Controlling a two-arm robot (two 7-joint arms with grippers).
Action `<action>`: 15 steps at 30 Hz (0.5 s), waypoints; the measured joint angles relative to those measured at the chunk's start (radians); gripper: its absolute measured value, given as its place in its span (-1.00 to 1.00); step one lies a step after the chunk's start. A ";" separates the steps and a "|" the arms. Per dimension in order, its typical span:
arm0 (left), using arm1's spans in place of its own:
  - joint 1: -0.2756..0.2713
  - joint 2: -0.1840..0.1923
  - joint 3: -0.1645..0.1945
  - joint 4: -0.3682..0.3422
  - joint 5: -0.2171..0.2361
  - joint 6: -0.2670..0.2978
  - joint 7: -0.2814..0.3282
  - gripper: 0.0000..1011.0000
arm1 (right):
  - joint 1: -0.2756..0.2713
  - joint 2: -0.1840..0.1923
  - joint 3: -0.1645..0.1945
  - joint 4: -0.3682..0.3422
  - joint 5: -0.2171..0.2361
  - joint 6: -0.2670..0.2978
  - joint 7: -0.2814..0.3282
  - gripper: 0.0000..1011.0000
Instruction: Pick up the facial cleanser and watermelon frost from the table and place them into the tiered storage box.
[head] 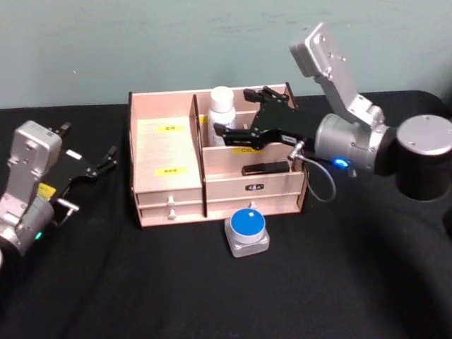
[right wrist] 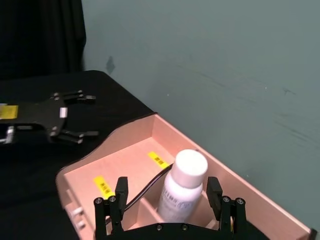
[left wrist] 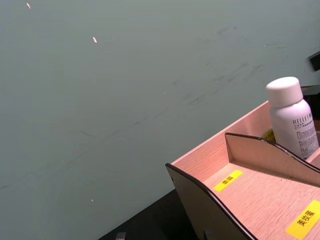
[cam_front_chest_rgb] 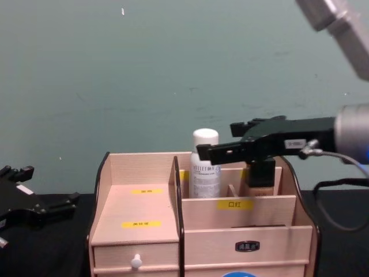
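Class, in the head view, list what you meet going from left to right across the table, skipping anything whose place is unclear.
left gripper → white bottle → blue-lidded jar

Even, moderate indoor light from above, no hard shadows, and the wall (head: pixel 141 49) is flatly lit in every view. The black table cloth (head: pixel 212 296) goes nearly featureless, darkest in the lower corners of the head view. Brightest spots: the white cap of the facial cleanser (right wrist: pixel 182 186), a blue indicator light (head: pixel 342 163) glowing on the right arm (head: pixel 357 138), and a soft sheen on the tiered storage box (head: pixel 166 152).
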 joint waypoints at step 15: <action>0.000 0.000 0.000 0.000 0.000 0.000 0.000 1.00 | -0.241 0.188 0.037 -0.338 0.077 0.162 -0.042 0.99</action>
